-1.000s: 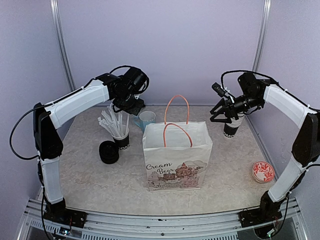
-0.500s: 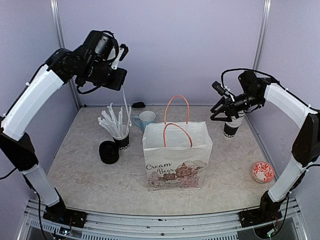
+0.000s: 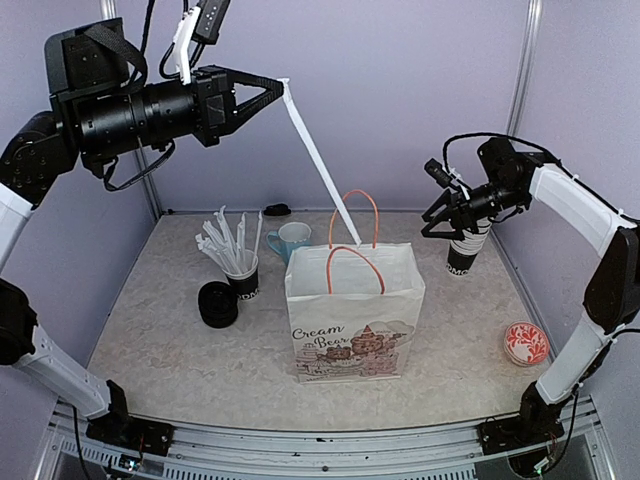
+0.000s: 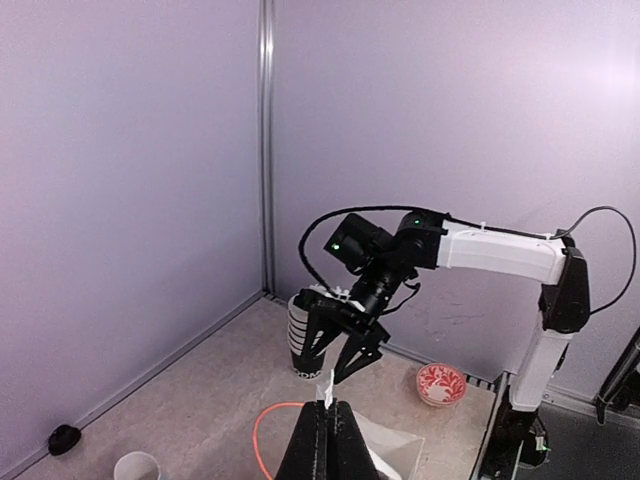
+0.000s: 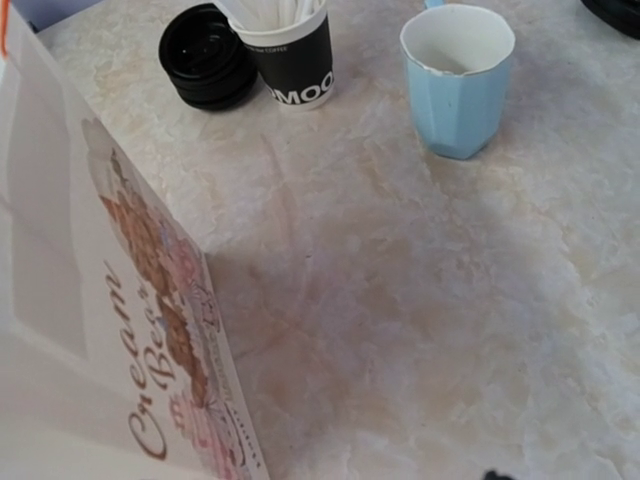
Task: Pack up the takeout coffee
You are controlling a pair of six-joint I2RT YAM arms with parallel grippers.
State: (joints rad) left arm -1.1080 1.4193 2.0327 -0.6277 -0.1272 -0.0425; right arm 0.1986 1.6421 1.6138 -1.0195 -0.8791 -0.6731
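A stack of small black paper cups [image 3: 461, 256] with white lettering near the base stands at the back right; it also shows in the left wrist view [image 4: 296, 329]. A stack of round black lids [image 3: 217, 304] lies at the left and shows in the right wrist view [image 5: 210, 55]. My right gripper [image 3: 425, 228] is open and empty, just left of the cup stack. My left gripper [image 3: 277, 84] is high at the upper left, shut on a long white stick [image 3: 320, 160] that slants down to the bag's mouth. Its shut fingers [image 4: 318, 440] pinch the stick's end [image 4: 326, 390].
The white "Cream Bear" paper bag [image 3: 355, 310] with orange handles stands open at mid-table. A black cup of white sticks [image 3: 240, 275] and a light blue mug [image 3: 294, 238] stand behind it at the left. A red patterned bowl [image 3: 526, 343] sits at the right edge.
My left arm has swung up from the mug area, carrying a white stick whose lower end now reaches the bag's mouth. The right arm has hardly moved.
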